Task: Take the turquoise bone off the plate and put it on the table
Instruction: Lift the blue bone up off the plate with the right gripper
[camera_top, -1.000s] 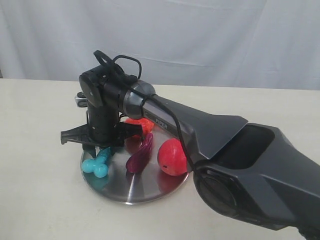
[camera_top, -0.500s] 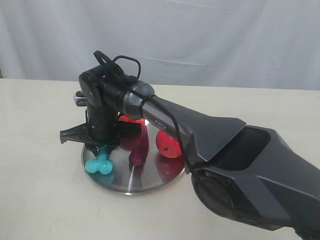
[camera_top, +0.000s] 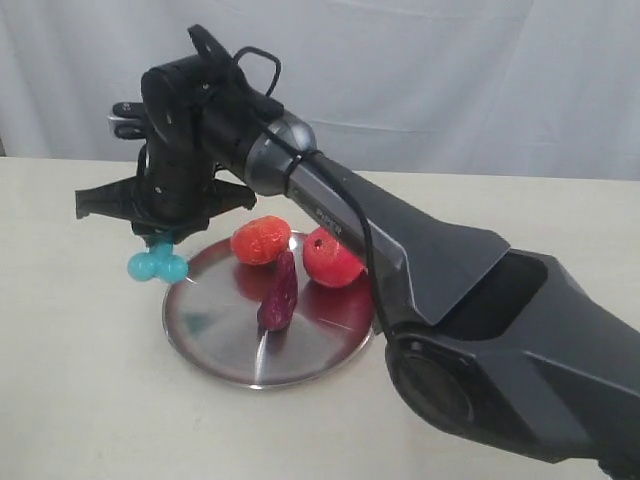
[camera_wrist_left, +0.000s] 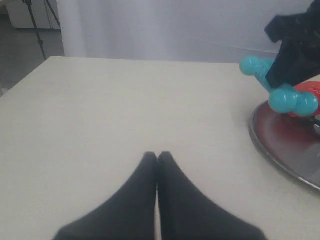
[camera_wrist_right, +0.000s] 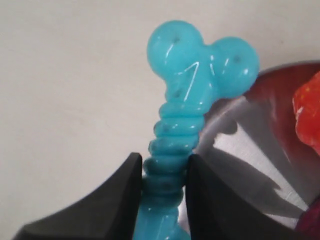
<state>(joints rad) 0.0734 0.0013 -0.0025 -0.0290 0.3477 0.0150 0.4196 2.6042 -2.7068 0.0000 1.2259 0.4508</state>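
Note:
My right gripper (camera_top: 160, 240) is shut on the ribbed shaft of the turquoise bone (camera_top: 157, 263) and holds it in the air over the plate's left rim. In the right wrist view the bone (camera_wrist_right: 192, 90) points knobs-up from between the black fingers (camera_wrist_right: 125, 190), above the edge where the plate (camera_wrist_right: 260, 150) meets the table (camera_wrist_right: 65, 90). The silver plate (camera_top: 215, 335) lies on the beige table (camera_top: 70, 380). In the left wrist view the bone (camera_wrist_left: 285, 95) shows at the far side; my left gripper (camera_wrist_left: 157, 156) is shut with nothing in it, low over the table.
On the plate lie a dark purple elongated piece (camera_top: 279, 292), a red ball-like toy (camera_top: 331, 257) and an orange-red toy (camera_top: 260, 240). The right arm's dark body (camera_top: 470, 320) stretches over the table's right front. A white curtain (camera_top: 400, 80) hangs behind.
The right gripper has risen and moved left with the turquoise bone, lifting it off the plate. The purple piece and red toy shifted on the plate, which slid slightly.

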